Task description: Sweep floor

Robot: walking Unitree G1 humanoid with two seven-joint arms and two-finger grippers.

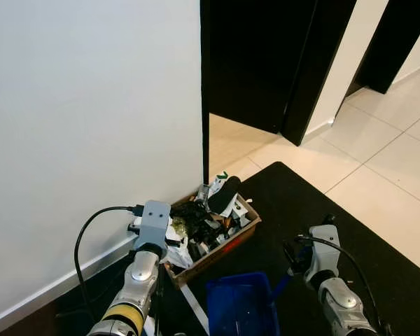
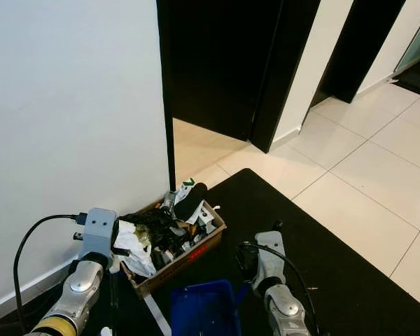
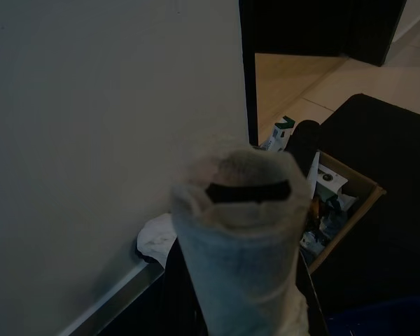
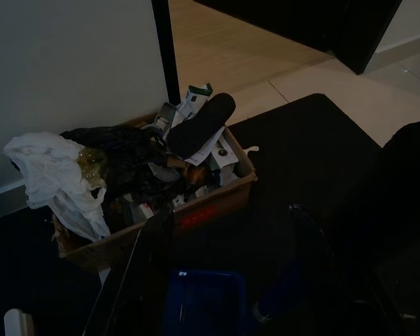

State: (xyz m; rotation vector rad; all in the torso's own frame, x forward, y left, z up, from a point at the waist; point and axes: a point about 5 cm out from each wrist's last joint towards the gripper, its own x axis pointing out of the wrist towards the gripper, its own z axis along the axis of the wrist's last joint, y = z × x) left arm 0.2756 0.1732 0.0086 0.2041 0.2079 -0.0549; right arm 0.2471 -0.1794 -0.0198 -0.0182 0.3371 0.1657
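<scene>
Head stereo pair looks forward and down at the white wall (image 1: 91, 140), dark doorway and black mat; the right eye shows more tiled floor. Both wrist cameras sit low and close, facing the cardboard box (image 4: 217, 199) of rubbish by the wall. All four views share that box.
</scene>
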